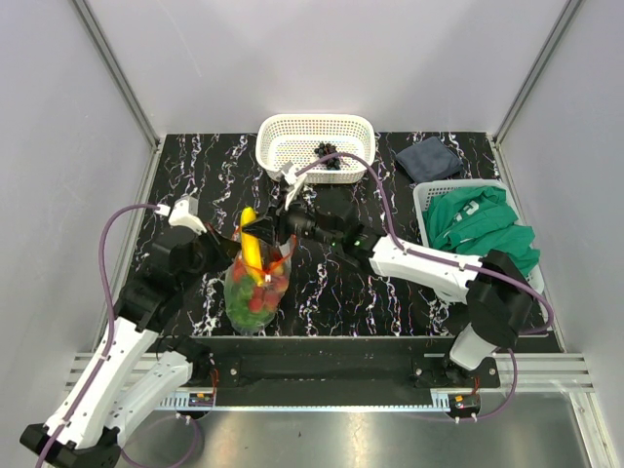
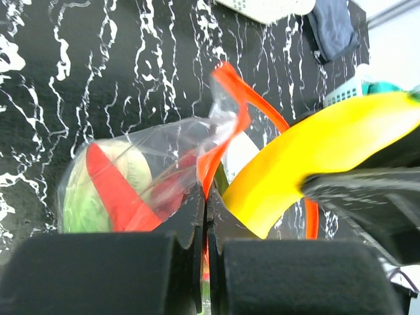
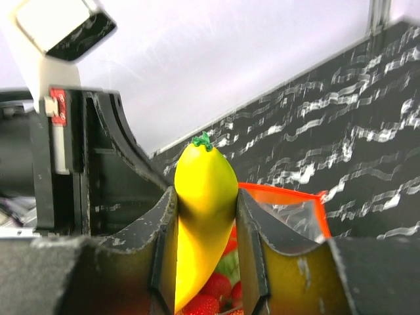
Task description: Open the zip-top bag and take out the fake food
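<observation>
Top external view gives me the zip-top bag [image 1: 255, 292] standing on the black marbled table [image 1: 390, 292] near the front edge, between my two arms, mouth upward and packed with toy produce. My right gripper [image 3: 205, 203] reaches in from the right, its jaws clamped on the banana [image 1: 252, 255] with one finger on each side. On the right wrist camera the banana's green-tipped end pokes above the fingers. Its lower end hangs at the bag's open mouth, with strawberries [image 3: 211, 289] below it. I cannot tell whether that end is clear of the bag.

My left gripper [image 2: 205, 210] sits at the bag's left side. On the left wrist camera its jaws are pressed together, with the clear film and the orange zip strip [image 2: 230, 85] pinched between them. Through the plastic I see lettuce [image 2: 75, 197] and a red pepper [image 2: 111, 190] low in the bag.

At the far edge a white basket [image 1: 317, 125] holds the grape bunch [image 1: 330, 156], well apart from the bag. A dark cloth [image 1: 429, 158] lies to its right. Nearer the right side, a second basket [image 1: 429, 195] holds a green cloth [image 1: 483, 224].
</observation>
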Controlling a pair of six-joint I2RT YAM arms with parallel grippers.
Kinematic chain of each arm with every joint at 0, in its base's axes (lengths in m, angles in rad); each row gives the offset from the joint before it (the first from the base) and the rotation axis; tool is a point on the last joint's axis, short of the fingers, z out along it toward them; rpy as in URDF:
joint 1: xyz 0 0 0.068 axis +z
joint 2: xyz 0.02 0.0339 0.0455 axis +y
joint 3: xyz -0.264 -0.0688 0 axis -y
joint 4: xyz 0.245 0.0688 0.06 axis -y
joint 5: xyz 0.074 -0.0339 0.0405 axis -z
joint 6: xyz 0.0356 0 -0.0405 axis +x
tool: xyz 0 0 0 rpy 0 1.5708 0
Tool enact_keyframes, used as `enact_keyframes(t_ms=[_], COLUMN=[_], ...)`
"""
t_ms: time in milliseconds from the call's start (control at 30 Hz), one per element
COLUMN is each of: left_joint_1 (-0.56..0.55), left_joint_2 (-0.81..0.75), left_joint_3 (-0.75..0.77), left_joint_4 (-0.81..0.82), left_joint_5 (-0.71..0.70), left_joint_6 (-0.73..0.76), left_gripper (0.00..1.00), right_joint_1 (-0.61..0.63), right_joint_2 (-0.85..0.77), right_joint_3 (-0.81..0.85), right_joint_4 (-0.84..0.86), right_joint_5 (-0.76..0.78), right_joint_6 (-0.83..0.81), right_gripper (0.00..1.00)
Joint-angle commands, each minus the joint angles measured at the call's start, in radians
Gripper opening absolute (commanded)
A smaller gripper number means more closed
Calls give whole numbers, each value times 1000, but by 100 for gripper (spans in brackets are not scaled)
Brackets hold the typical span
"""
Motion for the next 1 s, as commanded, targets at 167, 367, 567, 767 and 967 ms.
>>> enact_keyframes(t_ms=[167,367,567,767,967], left_joint_1=[1,1,1,1,1], left_joint_2=[-15,-12,-17,-41,-26], left_joint_3=[74,126,134,128,160], left_joint_4=[23,14,12,-25,-46], left_joint_5=[8,64,86,6,-32], left_joint_6=[-13,-45,-70,-34,6], left_gripper=[0,0,0,0,0], right_joint_1=[9,9,9,3,-104], right_joint_2=[51,93,127,59,82], right_joint_3=[159,140,153,132,215], right_joint_4=[132,207,246,258,197], right_joint_5=[56,128,243,387,382], right_joint_6=[-191,-288,-294,-369,-348], right_gripper=[14,11,11,11,10])
